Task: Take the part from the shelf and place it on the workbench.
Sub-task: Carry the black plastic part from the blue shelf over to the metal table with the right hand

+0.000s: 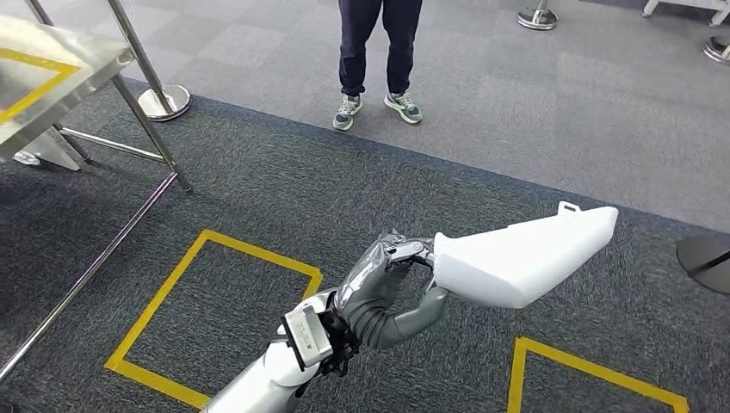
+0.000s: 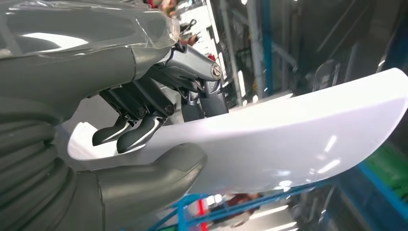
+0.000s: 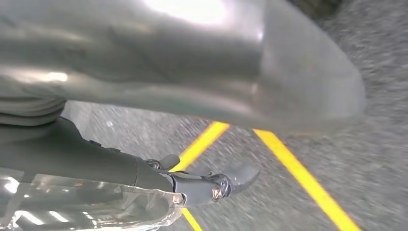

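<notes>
My left hand [image 1: 389, 286] grips the narrow end of a long white plastic part [image 1: 527, 255] and holds it out over the grey carpet, its wide end pointing right. In the left wrist view the dark fingers [image 2: 137, 127] curl over the white part [image 2: 288, 139] from one side and the thumb [image 2: 154, 175] presses from the other. The steel workbench [image 1: 82, 67], marked with yellow tape, stands at the far left. My right hand [image 3: 192, 185] hangs above the floor, fingers stretched out and holding nothing.
A person [image 1: 377, 52] in dark trousers and sneakers stands ahead on the lighter floor. Yellow tape squares [image 1: 207, 310] mark the carpet below my arm. A post on a round base [image 1: 163, 101] stands by the workbench's slanted legs; another dark base [image 1: 708, 258] sits at the right edge.
</notes>
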Controlling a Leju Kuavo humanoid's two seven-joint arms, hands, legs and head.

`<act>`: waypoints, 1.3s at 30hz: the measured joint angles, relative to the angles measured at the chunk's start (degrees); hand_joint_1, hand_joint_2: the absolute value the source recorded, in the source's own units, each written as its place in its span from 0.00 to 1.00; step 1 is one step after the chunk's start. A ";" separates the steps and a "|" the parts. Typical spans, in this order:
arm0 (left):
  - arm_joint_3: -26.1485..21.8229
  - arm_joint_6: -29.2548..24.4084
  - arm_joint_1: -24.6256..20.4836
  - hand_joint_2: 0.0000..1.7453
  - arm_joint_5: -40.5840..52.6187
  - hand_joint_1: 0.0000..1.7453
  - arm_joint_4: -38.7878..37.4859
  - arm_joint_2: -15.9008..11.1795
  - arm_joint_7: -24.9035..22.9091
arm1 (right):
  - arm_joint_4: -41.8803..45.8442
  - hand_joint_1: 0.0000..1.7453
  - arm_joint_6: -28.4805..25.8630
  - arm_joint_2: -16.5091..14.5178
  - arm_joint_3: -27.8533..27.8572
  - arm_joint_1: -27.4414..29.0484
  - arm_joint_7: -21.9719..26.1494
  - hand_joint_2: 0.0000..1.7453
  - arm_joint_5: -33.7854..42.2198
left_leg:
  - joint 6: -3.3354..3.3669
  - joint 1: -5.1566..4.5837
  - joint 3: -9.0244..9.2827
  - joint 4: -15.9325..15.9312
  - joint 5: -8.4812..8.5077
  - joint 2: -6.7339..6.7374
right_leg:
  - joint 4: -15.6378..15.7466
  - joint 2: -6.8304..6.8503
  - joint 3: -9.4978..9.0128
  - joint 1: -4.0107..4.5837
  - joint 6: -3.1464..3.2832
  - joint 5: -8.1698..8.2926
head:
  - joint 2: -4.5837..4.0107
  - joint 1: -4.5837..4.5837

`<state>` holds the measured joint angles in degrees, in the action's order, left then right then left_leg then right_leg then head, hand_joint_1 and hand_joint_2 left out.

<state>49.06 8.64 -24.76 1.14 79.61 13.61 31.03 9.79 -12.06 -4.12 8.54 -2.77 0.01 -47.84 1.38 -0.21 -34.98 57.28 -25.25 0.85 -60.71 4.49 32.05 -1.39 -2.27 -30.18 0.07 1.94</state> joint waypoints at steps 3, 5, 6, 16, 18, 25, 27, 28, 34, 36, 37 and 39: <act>0.01 0.06 0.22 1.00 0.01 1.00 0.14 0.22 -0.05 | -0.01 0.00 -0.01 0.06 -0.02 0.33 0.00 0.00 -0.09 | 0.61 0.11 0.12 -0.02 -0.01 -2.28 | -11.45 -3.78 5.83 -0.05 -0.02 -4.75 | 0.00 0.41; 0.01 0.14 0.57 1.00 0.02 1.00 0.15 0.23 -0.20 | -0.02 0.00 -0.01 0.12 -0.01 0.53 -0.02 0.00 -0.15 | 0.62 0.04 0.25 0.03 -0.04 -4.06 | -14.38 -4.22 8.03 -0.05 0.14 -4.39 | 0.00 0.41; 0.02 0.21 0.69 1.00 0.04 1.00 0.18 0.24 -0.31 | -0.01 0.00 -0.01 0.14 -0.01 0.52 -0.02 0.00 -0.17 | 0.57 0.07 0.37 0.08 -0.08 -4.97 | -12.34 -4.45 7.51 -0.08 0.28 -2.59 | 0.00 0.40; 0.10 1.93 0.78 1.00 -0.31 1.00 0.78 0.47 -2.06 | -0.02 0.00 -0.01 0.00 0.03 0.18 -0.32 0.00 -0.20 | -2.03 0.24 -2.57 5.08 -3.18 -4.32 | 2.28 -5.82 1.06 -0.28 1.66 3.68 | 0.00 -0.28; 0.20 2.42 0.76 1.00 -0.70 1.00 0.79 0.50 -2.21 | -0.02 0.00 -0.01 -0.08 0.05 0.37 -0.43 0.00 -0.14 | -2.37 0.27 -6.36 12.70 -6.63 -1.81 | 2.29 -4.03 0.93 -0.11 2.09 3.48 | 0.00 -0.61; 0.41 3.25 0.40 1.00 -1.32 1.00 0.78 1.05 -2.43 | -0.02 0.00 -0.02 -0.28 0.32 0.27 -0.75 0.00 -0.03 | -1.17 -0.63 -0.06 1.71 -1.07 3.14 | 2.26 1.04 0.08 0.27 1.49 2.66 | 0.00 -0.79; 0.47 3.30 0.17 1.00 -1.40 1.00 0.78 1.23 -2.44 | -0.02 0.00 -0.03 -0.40 0.42 0.25 -0.75 0.00 -0.03 | -0.54 -1.11 0.63 0.32 -1.04 3.15 | 2.38 2.30 -0.17 0.44 0.97 2.51 | 0.00 -0.79; 0.48 3.32 0.14 1.00 -1.43 1.00 0.79 1.28 -2.44 | -0.01 0.00 -0.03 -0.45 0.44 0.18 -0.75 0.00 -0.03 | -0.22 -1.01 0.74 0.11 -0.84 2.37 | 2.52 2.87 -0.34 0.40 0.72 2.44 | 0.00 -0.81; 0.75 3.43 -0.10 1.00 -2.29 1.00 0.61 1.83 -2.75 | 0.03 0.00 0.01 -0.21 0.49 0.36 -0.79 0.00 -0.28 | 0.95 -0.05 1.38 -0.81 -0.14 -2.15 | -12.19 -3.85 6.47 0.06 -0.45 -4.26 | 0.00 -0.04; 0.90 3.64 0.00 1.00 -2.63 1.00 0.44 1.82 -3.11 | 0.02 0.00 0.03 -0.05 0.50 0.59 -0.85 0.00 -0.29 | 0.87 0.08 1.47 -0.70 -0.19 -3.96 | -13.15 -4.16 7.64 -0.08 -0.67 -3.04 | 0.00 -0.06; 0.95 3.79 0.01 1.00 -2.83 1.00 0.36 1.84 -3.26 | 0.02 0.00 0.04 0.03 0.51 0.60 -0.86 0.00 -0.29 | 0.70 0.24 1.52 -0.50 -0.30 -4.85 | -10.21 -4.52 6.59 -0.27 -0.81 -0.97 | 0.00 -0.06; 1.06 4.01 -0.04 1.00 -3.24 1.00 0.24 1.89 -3.40 | 0.00 0.00 0.05 0.05 0.52 0.58 -0.87 0.00 -0.29 | -0.04 0.51 1.22 0.41 -0.80 -6.50 | -2.28 -6.95 3.23 -0.95 -1.30 2.52 | 0.00 0.05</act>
<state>50.12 12.65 -24.80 -2.10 79.85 15.50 27.63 9.79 -12.00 -4.07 9.06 -2.19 -0.87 -48.13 1.35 0.30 -33.76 57.69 -26.05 -5.66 -62.99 -2.45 35.28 -2.34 -3.57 -27.66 0.07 1.99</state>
